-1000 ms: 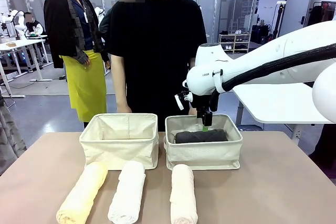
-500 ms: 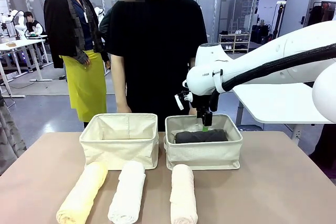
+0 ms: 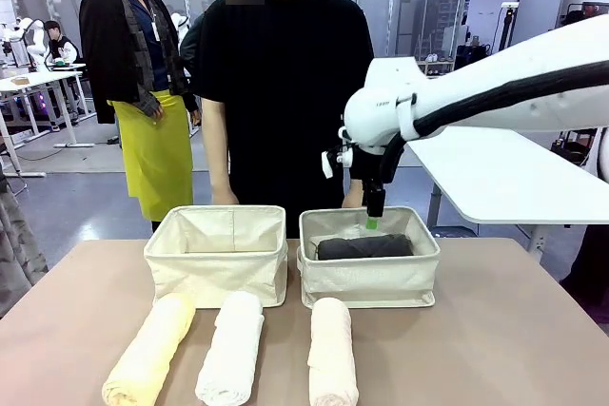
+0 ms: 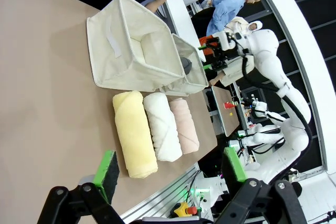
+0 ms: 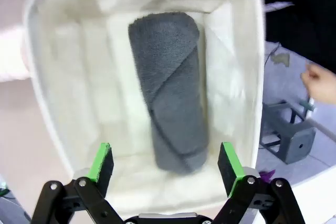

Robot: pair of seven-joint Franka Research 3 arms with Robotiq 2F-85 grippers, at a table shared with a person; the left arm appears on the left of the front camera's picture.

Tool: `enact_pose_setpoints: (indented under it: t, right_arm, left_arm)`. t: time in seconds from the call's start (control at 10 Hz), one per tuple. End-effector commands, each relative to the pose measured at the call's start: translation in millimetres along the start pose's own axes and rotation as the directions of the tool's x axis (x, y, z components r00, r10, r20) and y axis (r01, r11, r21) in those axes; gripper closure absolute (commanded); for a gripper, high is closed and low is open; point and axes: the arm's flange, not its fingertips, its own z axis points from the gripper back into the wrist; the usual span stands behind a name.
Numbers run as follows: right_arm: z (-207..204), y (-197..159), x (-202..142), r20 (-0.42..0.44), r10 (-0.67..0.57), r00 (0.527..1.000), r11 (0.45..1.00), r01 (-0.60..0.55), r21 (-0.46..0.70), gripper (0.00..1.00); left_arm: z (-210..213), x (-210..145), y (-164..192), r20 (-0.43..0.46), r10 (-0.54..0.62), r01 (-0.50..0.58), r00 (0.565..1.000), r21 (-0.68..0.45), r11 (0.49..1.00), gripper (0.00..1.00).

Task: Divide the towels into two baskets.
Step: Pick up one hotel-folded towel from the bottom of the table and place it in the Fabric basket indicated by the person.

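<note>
Four towels counted. Three rolled ones in a row on the near part of the surface (image 3: pixel 514 330): pale yellow towel (image 3: pixel 147 354) at the left, white towel (image 3: pixel 231 349) in the middle, cream-pink towel (image 3: pixel 332 354) at the right. Fourth one, the dark grey towel (image 3: pixel 364 247), lying lengthwise inside the right basket (image 3: pixel 369 282).

Two baskets, side by side just behind the row, the left basket (image 3: pixel 217 263) showing its bare lining.

Two tools. Right tool (image 3: pixel 371 221) hanging over the right basket near its far rim, jaws spread wide, released, grasping nothing. Seen from its own wrist, looks straight down on the grey roll, with the green pads (image 5: pixel 102 161) apart on either side. Left tool (image 4: pixel 170 165) likewise spread wide and released, well back from the three rolls.

One person in black (image 3: pixel 285 92) standing just beyond the baskets.

Against a second ago: right wrist higher, its tool lifted slightly above the grey towel. Towels and baskets lying as before.
</note>
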Motion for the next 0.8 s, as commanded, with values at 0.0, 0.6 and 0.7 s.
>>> enact_pose_setpoints:
  t: [0.0,0.6,0.7]
  right_arm:
    - [33,70,-34,0.055,-0.158,0.986,0.987,0.158,-0.001,0.0]
    - [74,127,-255,0.395,-0.628,0.671,0.761,0.421,0.494,0.0]
    - [71,135,-294,0.456,-0.667,0.589,0.724,0.369,0.582,0.0]
  left_arm:
    - [3,1,-1,0.013,-0.016,0.016,1.0,-0.023,1.0,0.0]
    - [3,1,-1,0.013,-0.016,0.016,1.0,-0.023,1.0,0.0]
    - [3,1,-1,0.013,-0.016,0.016,1.0,-0.023,1.0,0.0]
